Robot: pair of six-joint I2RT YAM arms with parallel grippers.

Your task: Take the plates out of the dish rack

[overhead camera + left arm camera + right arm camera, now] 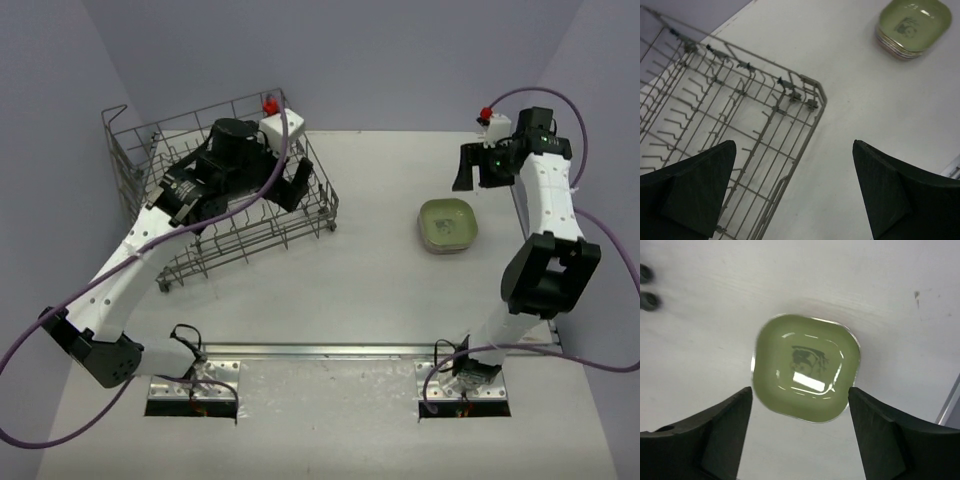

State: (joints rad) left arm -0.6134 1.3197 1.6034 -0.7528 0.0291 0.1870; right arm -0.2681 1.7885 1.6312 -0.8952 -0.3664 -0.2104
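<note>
Grippers gaping wide, empty.
The left gripper [794,146] is hovering over the rack [820,99], the right gripper [800,390] over stacked plates [805,365].

Bright, even light from overhead — shadows are soft and short. In the right wrist view a white glare bar lies on the plates [805,367], toward 6 o'clock of centre; two dark blobs [647,301] at 10 o'clock are blurred.
</note>
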